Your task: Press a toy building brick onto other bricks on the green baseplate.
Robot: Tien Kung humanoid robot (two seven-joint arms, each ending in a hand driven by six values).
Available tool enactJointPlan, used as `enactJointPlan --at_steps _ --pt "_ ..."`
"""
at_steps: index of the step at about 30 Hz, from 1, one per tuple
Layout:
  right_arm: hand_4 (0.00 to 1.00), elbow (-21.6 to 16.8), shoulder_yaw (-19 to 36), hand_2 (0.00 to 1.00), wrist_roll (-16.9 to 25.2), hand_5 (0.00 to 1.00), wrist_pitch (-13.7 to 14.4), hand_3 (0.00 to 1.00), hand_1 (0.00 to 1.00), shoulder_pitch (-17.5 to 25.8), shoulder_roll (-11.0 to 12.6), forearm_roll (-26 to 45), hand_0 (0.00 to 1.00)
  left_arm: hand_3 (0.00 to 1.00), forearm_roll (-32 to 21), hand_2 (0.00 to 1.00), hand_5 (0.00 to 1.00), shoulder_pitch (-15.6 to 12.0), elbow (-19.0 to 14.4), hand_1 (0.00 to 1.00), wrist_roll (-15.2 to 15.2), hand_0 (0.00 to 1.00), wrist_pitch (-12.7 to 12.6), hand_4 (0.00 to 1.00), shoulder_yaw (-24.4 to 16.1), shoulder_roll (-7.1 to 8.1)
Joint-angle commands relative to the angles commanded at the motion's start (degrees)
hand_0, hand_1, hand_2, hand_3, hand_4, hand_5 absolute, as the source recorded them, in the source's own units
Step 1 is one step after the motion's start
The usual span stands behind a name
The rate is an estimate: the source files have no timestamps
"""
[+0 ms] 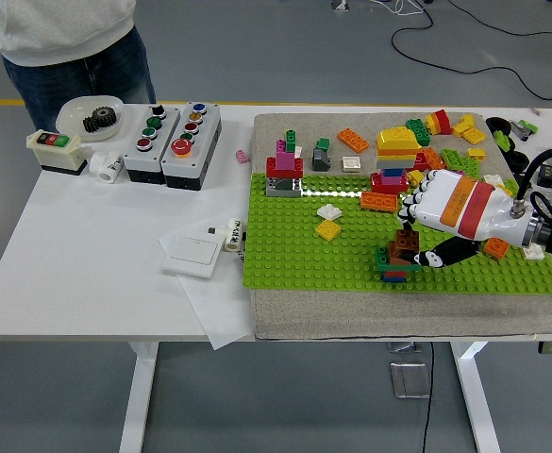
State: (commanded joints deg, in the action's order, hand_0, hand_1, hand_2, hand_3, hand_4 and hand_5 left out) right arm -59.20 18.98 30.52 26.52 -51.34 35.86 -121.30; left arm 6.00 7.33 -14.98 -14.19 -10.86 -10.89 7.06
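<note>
The green baseplate (304, 245) lies on a grey mat at the right of the table. Near its front middle stands a low stack of green, red and blue bricks (392, 269) with a brown brick (405, 245) on top. My right hand (413, 236), white with red and orange bands, reaches in from the right. Its fingertips (406, 215) rest on the brown brick's top and far side, and the black thumb (438, 255) lies against its right side, so the hand is shut on it. The left hand is out of view.
A tall yellow-orange stack (395, 156) and an orange brick (379, 200) stand just behind my hand. A red-pink stack (284, 170) and yellow and white bricks (329, 229) lie left. Loose bricks (455, 142) crowd the back right. Button boxes (172, 132) and a person (58, 38) are far left.
</note>
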Motion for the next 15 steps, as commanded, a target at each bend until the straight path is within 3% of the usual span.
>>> enactJointPlan --at_steps 15 --pt "0.612 0.5 -0.2 0.48 -0.2 0.563 -0.3 0.47 0.363 0.3 -0.6 -0.1 0.323 0.764 0.8 0.727 0.82 -0.3 0.0 0.575 -0.2 0.462 0.0 0.79 -0.5 -0.05"
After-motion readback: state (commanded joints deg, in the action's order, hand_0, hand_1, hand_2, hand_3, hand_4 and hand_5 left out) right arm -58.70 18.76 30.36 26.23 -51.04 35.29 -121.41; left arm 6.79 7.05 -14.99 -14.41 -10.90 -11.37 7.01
